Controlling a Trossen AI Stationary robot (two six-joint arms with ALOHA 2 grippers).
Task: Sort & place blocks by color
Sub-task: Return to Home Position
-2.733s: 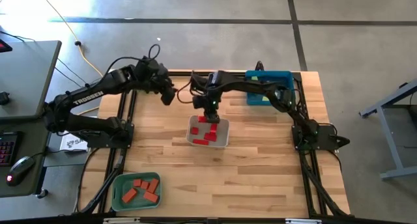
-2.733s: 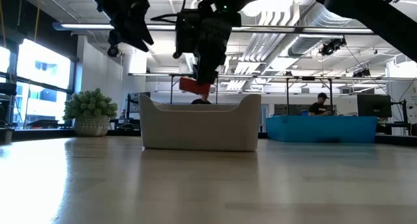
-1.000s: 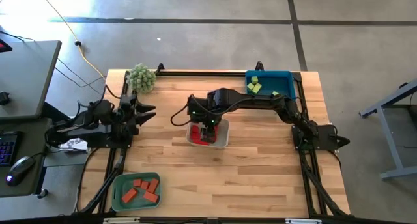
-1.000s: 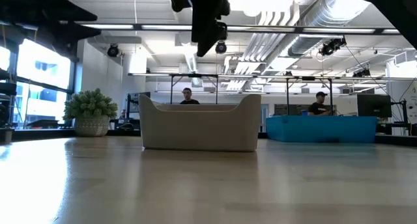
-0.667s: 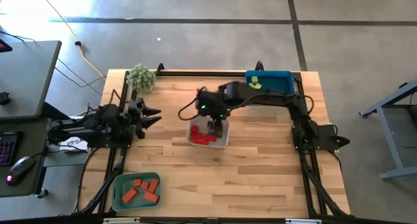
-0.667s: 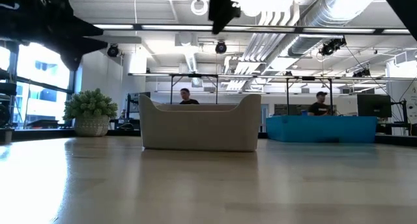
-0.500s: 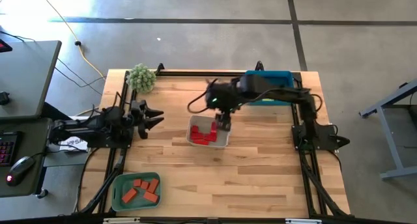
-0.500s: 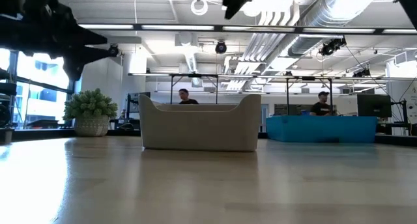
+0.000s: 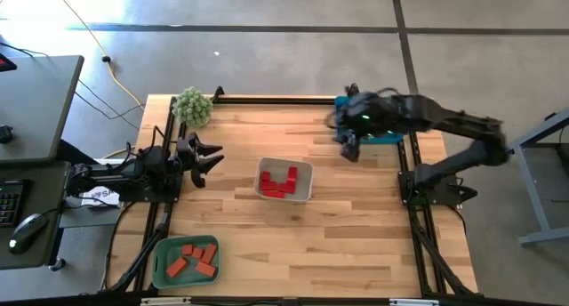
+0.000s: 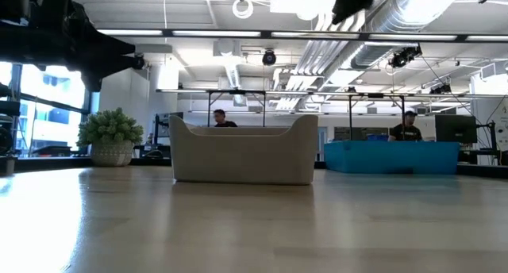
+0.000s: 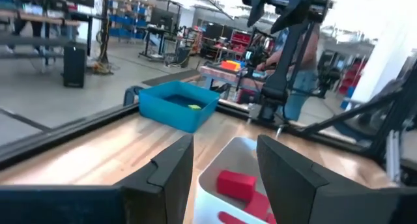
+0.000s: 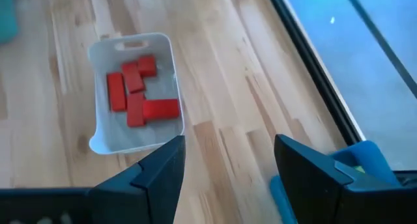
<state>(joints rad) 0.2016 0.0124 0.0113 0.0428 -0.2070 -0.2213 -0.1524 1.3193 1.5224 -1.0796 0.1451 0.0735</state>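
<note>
High view: red blocks (image 9: 277, 184) inside white bin (image 9: 307, 187)

The high camera looks straight down on the whole bench (image 9: 356, 235); the low one sits at bench-top height, facing level into the room. The left wrist camera looks low across it, the right one steeply down, and all 4 share the white bin (image 10: 242, 158).

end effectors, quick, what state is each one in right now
left end effector: open, holding nothing
right end effector: open, holding nothing
</note>
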